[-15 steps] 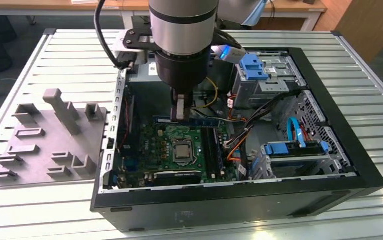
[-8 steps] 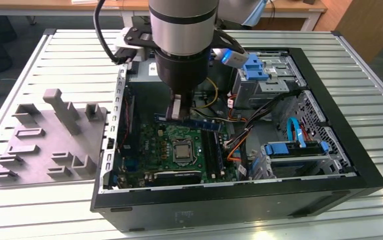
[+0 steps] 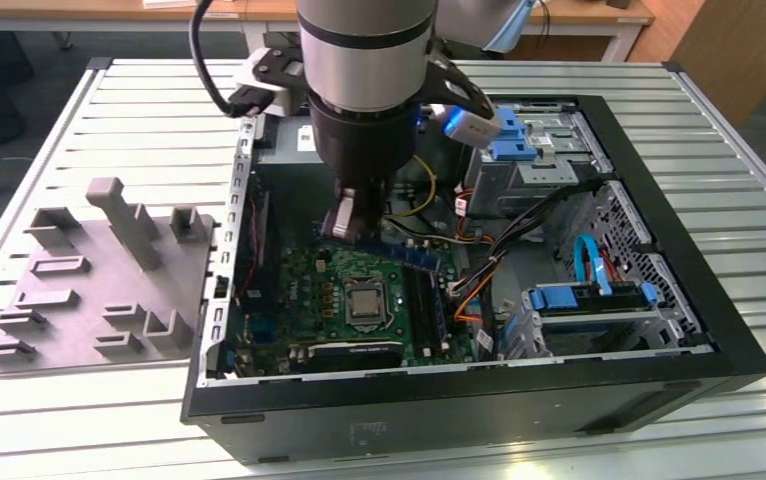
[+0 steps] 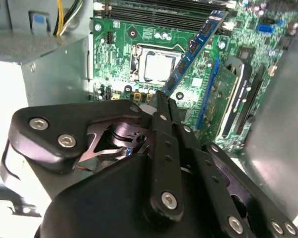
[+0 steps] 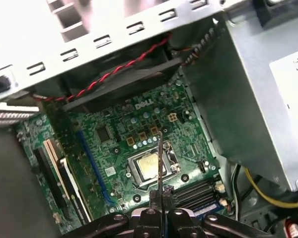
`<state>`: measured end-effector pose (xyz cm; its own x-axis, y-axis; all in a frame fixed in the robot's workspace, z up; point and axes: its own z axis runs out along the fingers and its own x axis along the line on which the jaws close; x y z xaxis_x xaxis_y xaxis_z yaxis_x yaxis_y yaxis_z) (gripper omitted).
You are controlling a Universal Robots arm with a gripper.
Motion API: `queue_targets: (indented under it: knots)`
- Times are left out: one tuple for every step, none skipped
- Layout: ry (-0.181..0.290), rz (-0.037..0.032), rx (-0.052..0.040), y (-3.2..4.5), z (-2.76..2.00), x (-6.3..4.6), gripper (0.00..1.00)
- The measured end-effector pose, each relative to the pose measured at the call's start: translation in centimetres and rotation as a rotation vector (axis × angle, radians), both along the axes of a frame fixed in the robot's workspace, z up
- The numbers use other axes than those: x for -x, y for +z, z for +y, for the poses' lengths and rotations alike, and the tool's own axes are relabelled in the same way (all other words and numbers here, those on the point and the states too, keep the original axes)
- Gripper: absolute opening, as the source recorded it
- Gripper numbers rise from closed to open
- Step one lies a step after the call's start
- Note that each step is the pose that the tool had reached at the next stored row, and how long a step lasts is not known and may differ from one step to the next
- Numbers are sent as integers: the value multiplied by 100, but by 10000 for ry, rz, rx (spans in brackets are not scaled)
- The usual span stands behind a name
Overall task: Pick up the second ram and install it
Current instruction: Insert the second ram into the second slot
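My gripper (image 3: 343,228) hangs inside the open computer case (image 3: 703,330), over the green motherboard (image 3: 310,290). It is shut on one end of the second ram (image 3: 403,252), a thin blue-green stick with black chips. In the second wrist view the ram (image 4: 193,49) juts out from the gripper (image 4: 164,99) at a slant, above the board and beside the processor socket (image 4: 156,67). Its far end reaches toward the long black memory slots (image 4: 159,10). In the first wrist view the ram (image 5: 160,158) appears edge-on, rising from the gripper (image 5: 160,196) over the socket (image 5: 149,166).
A grey holder block (image 3: 103,280) lies on the slatted table at the exterior view's left. Drive cages with blue tabs (image 3: 583,300) and bundled cables (image 3: 490,260) fill the case's other side. A power supply box (image 5: 268,99) and an expansion card (image 4: 228,99) flank the board.
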<state>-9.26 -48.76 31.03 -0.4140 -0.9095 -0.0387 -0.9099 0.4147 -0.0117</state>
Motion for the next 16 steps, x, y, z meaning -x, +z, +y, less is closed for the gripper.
queue_targets:
  knots:
    - [-175, 0, 0, -1, 0, 0, 13]
    - [-353, 0, 0, -1, 0, 0, 13]
    - [-540, 0, 0, -2, 0, 0, 13]
    - [-720, 0, 1, -2, 0, 0, 13]
    - [-899, 0, 0, -3, 0, 0, 13]
    - [-1091, 0, 0, -4, 0, 0, 13]
    - [-1269, 0, 1, -4, 0, 0, 13]
    - [-1450, 0, 0, -5, 0, 0, 13]
    - [-1629, 0, 0, -6, 0, 0, 13]
    - [-1810, 0, -1, -6, 0, 0, 13]
    - [-1989, 0, 0, -7, 0, 0, 13]
    - [-2185, 0, 0, -8, 0, 0, 13]
    - [-2361, 0, -1, -8, 0, 0, 13]
    - [-2544, 0, 0, -9, 0, 0, 13]
    - [-2726, 0, 0, -9, 0, 0, 13]
    - [-2904, 0, 0, -10, 0, 0, 13]
